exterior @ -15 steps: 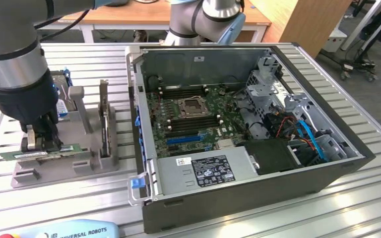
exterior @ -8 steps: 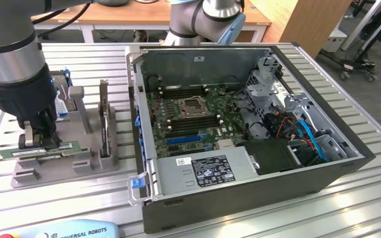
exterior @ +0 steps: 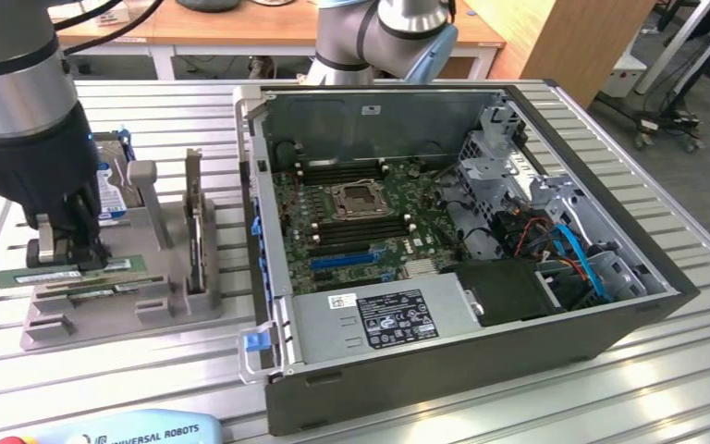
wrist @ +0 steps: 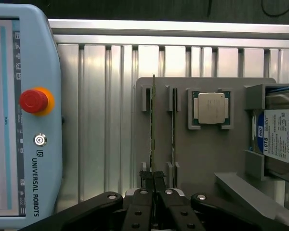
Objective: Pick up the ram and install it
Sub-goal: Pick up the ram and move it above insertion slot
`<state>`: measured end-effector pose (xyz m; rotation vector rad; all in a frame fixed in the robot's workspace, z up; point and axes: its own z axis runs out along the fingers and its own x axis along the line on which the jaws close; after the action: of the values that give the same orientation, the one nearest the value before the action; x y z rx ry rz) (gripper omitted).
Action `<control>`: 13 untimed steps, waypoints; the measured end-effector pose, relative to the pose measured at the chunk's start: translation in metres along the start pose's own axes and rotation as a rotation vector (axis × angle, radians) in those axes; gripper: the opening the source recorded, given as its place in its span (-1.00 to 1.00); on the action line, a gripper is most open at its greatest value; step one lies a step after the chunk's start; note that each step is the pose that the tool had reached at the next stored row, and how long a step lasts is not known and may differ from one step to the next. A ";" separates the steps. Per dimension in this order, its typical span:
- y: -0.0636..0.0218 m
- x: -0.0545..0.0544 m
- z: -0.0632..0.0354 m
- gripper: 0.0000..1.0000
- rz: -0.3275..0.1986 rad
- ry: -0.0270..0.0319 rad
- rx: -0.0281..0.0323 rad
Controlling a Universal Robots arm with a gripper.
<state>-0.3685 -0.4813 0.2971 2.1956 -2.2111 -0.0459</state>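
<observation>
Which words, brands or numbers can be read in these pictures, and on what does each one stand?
"UNIVERSAL ROBOTS": on the light blue teach pendant.
"1.0TB": on the blue label of the hard drive.
Too small to read: the label on the power supply and the sticker on the ram.

We see a grey fixture [exterior: 108, 319] on the slatted aluminium table [wrist: 101, 120]. In the fixture, a CPU chip [wrist: 208, 107] lies flat in its pocket and a blue-labelled hard drive [wrist: 282, 139] lies flat at one end. Teach pendant [wrist: 19, 120] with red stop button [wrist: 33, 101] lies near the fixture, bare slats between. Open PC case [exterior: 454, 370] sits just beside the fixture, on the exterior view's right, with motherboard [exterior: 330, 222] and power supply [exterior: 380, 319] inside.
</observation>
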 end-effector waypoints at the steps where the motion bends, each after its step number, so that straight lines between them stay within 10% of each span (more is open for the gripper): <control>1: 0.0001 0.000 -0.0022 -0.77 0.000 0.0000 0.0000; 13: 0.0010 0.000 -0.0273 -0.77 0.000 -0.0001 0.0000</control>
<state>-0.3685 -0.4813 0.3244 2.1957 -2.2111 -0.0459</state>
